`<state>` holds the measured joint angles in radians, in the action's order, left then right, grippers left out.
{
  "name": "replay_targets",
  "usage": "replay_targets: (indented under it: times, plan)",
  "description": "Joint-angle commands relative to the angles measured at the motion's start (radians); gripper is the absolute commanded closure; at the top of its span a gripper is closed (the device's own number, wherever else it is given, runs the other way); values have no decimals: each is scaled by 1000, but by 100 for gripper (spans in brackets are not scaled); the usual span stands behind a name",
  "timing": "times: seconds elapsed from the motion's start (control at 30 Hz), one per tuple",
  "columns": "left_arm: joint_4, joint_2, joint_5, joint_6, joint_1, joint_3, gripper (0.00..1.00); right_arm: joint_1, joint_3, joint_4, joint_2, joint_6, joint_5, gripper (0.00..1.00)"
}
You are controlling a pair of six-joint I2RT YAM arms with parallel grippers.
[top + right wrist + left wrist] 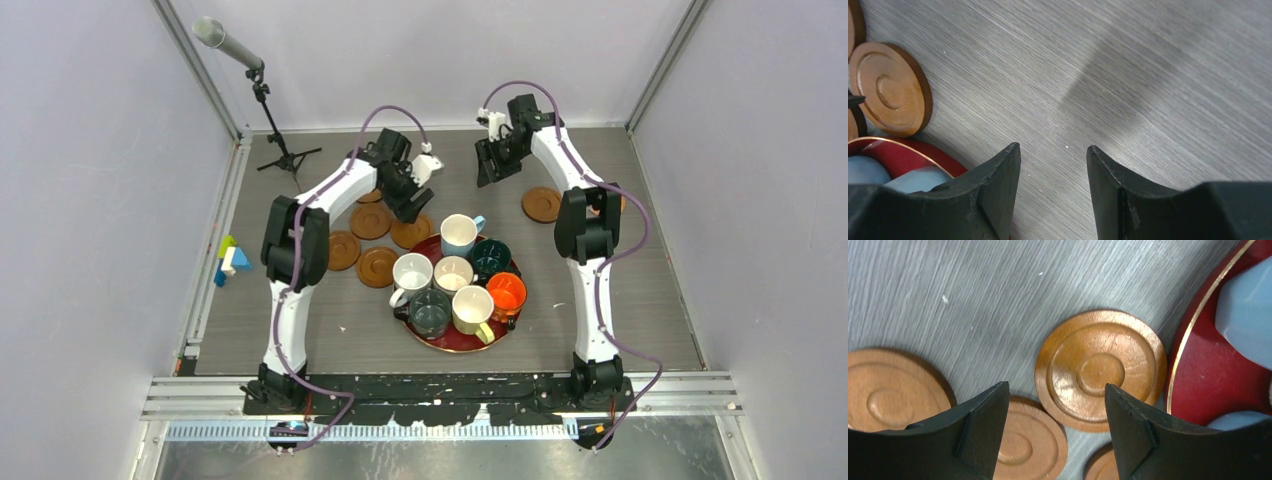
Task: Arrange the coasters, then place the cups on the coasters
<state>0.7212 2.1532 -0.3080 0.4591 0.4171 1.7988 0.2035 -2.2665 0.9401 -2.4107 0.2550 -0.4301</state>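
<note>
left gripper [405,197] hangs spread and empty over a cluster of coasters [371,221] left of the dark red tray [455,346], where seven cups [452,273] stand crowded; right gripper [492,165] hovers, jaws apart, above the grey tabletop [330,320]. left wrist: fingers [983,415] grip nothing above a coaster [1100,370] just beside the tray rim. right wrist: jaws spread, nothing between, another coaster [890,90] well to one side.
</note>
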Motion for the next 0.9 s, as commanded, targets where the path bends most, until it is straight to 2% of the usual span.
replay_targets:
  times: [0.0,0.27,0.37,0.6,0.73,0.87]
  plan:
    - [-11,61,31,77,32,77,30,-14,24,-10,72,-11,5,44]
    - [-2,152,59,115,64,144,36,-56,54,-9,87,-18,-3,44]
    - [-15,194,81,108,85,193,41,-67,62,-11,90,-23,-3,43]
    - [-3,367,56,-28,128,461,53,-89,68,-12,95,-35,-5,43]
    - [-3,446,40,-93,156,599,54,-91,63,-19,94,-47,-8,41]
    - [-30,465,42,-179,159,673,51,-85,58,-36,92,-67,-15,38]
